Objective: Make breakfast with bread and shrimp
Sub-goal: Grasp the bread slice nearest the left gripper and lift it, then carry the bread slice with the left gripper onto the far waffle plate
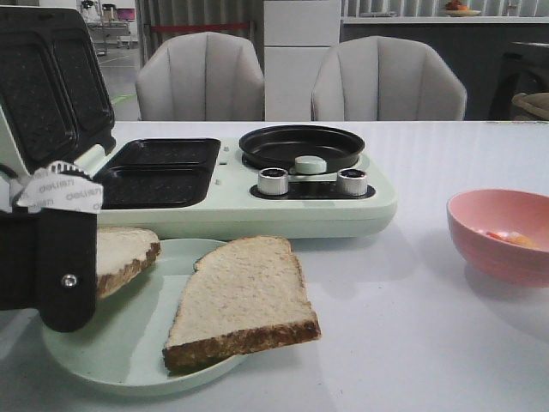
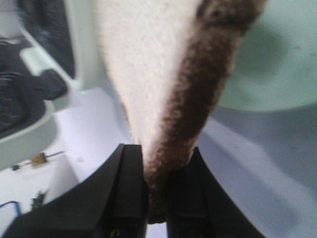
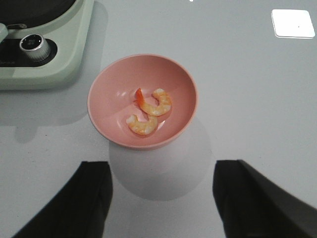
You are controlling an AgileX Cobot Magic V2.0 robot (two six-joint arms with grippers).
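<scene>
Our left gripper is clamped on one bread slice at its crust, over the plate. Keep it level toward the sandwich tray. Right gripper hangs wide open, empty, short of the shrimp in the pink bowl.

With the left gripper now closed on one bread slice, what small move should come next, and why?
Probably lift the left gripper and carry its pale brown-crusted bread slice toward the open black square sandwich trays: the fingers already pinch the crust, the slice barely clears the pale green plate, and the trays look empty.
</scene>
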